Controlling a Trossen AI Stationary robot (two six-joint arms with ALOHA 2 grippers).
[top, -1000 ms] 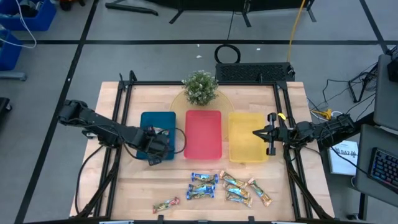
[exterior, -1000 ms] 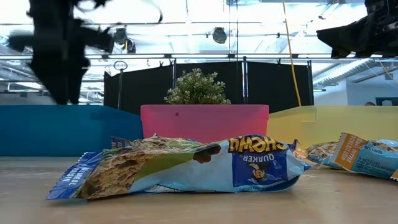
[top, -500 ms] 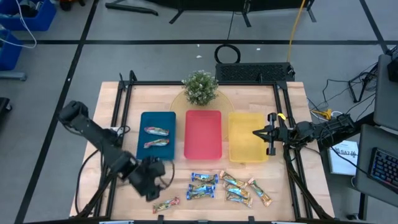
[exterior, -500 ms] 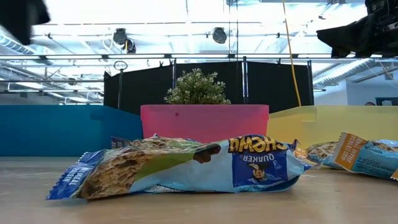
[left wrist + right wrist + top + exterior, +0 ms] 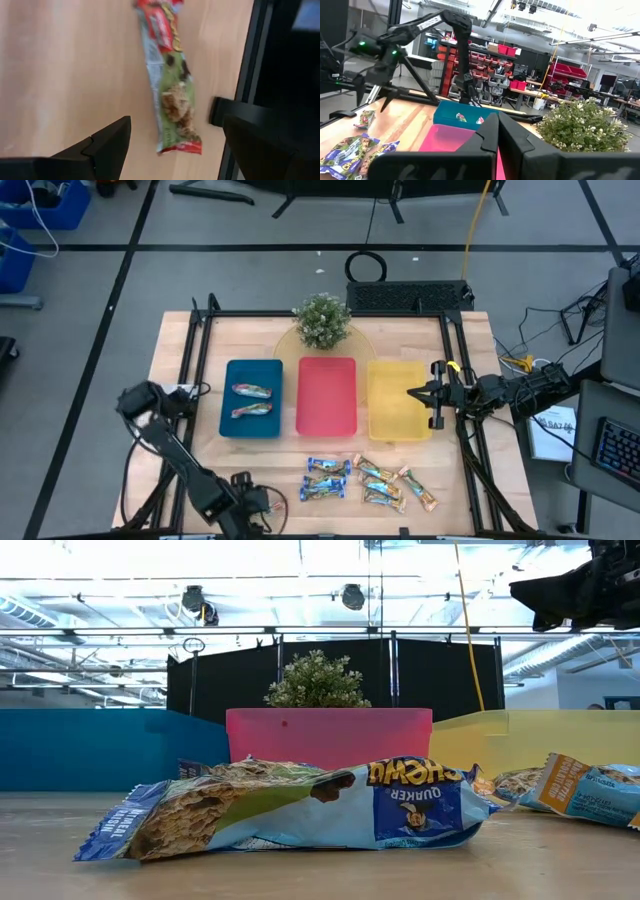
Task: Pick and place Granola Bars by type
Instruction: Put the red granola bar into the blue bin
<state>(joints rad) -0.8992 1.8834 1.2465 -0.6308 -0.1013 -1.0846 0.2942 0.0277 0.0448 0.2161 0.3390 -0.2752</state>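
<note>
Right at the near edge of the tabletop (image 5: 180, 340) you have the left pincer (image 5: 250, 505) poised over a greenish-red granola bar (image 5: 172, 85), its fingers (image 5: 107, 142) spread wide with the bar lying flat between them in the left wrist view, untouched (in the high view the arm covers most of that bar, so you can see only a bit of it there). Just beside it, toward the right, sits the cluster of loose bars: the blue-white bars (image 5: 326, 478) in a small stack, then the tan-gold bars (image 5: 395, 485) fanned out near the front right. From table height you see one blue-white Quaker Chewy bar (image 5: 290, 815) lying on its side closest to the camera, with another wrapper (image 5: 585, 790) farther right.

Behind the loose bars stand the three trays in a row: the blue tray (image 5: 230, 425) on the left, the red tray (image 5: 327, 420) in the middle, the yellow tray (image 5: 395, 415) on the right. Two greenish-red bars (image 5: 250, 400) already lie inside the blue tray, one behind the other and a little apart; the red and yellow trays hold nothing you can make out.

Your right pincer (image 5: 412, 392) waits at the right edge of the yellow tray, raised above it, fingers pressed together and pinching nothing.

Farthest back, a small potted plant (image 5: 322, 320) stands behind the red tray.
</note>
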